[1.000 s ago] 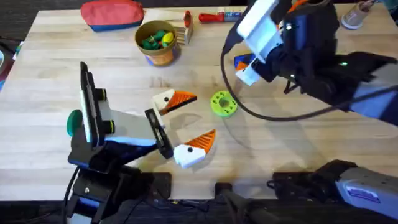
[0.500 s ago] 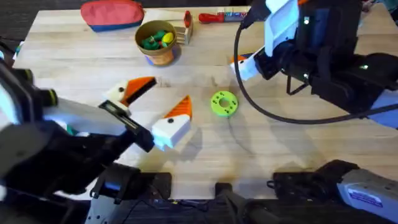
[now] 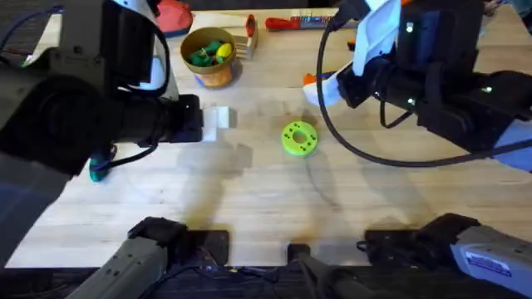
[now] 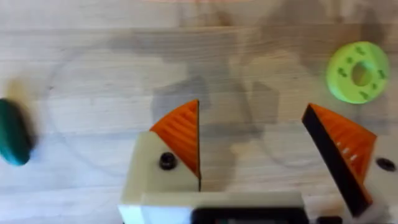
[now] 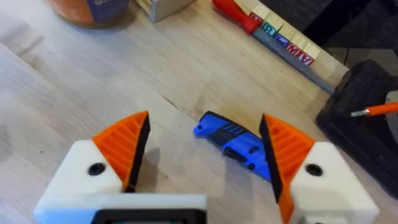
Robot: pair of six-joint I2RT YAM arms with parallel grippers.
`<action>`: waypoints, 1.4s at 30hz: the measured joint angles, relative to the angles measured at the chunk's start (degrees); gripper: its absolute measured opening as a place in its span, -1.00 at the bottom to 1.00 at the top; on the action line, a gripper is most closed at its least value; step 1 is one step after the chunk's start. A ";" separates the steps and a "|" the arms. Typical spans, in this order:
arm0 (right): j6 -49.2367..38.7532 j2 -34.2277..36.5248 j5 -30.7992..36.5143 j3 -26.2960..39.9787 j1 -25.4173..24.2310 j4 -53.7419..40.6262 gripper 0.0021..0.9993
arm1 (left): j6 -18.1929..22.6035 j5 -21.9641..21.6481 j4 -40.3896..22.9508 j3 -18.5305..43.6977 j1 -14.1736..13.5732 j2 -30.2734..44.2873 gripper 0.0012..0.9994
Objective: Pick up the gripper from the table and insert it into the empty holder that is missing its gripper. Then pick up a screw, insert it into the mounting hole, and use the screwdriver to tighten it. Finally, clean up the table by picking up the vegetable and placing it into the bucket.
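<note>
1. Hovering over the wooden surface (image 3: 249,191), left pincer (image 4: 261,146) has its orange pads spread wide, gripping nothing.
2. Lime-green disc (image 4: 357,71) lies on the surface beyond its fingers; a dark green object (image 4: 12,140) lies off to the side.
3. Right pincer (image 5: 202,149) is open wide too, nothing held; blue utility knife lies on the surface between its pads, apparently untouched.
4. Bucket (image 3: 209,56) stands at the far side with green and yellow items inside, red pouch (image 3: 173,15) just beside it.
5. Slim red-handled tool (image 5: 239,15) lies near the far edge.
</note>
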 joint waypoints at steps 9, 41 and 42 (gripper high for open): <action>0.00 0.00 -0.18 0.00 0.00 -0.02 0.98 | -0.80 -8.37 -0.59 0.00 22.05 8.34 0.97; 0.00 0.01 -0.17 0.00 0.00 0.00 0.98 | 31.27 -8.98 18.52 0.72 56.31 37.30 -0.02; 0.00 0.00 -0.17 0.00 0.00 0.00 0.98 | 31.26 -9.00 18.64 0.72 56.32 37.32 -0.28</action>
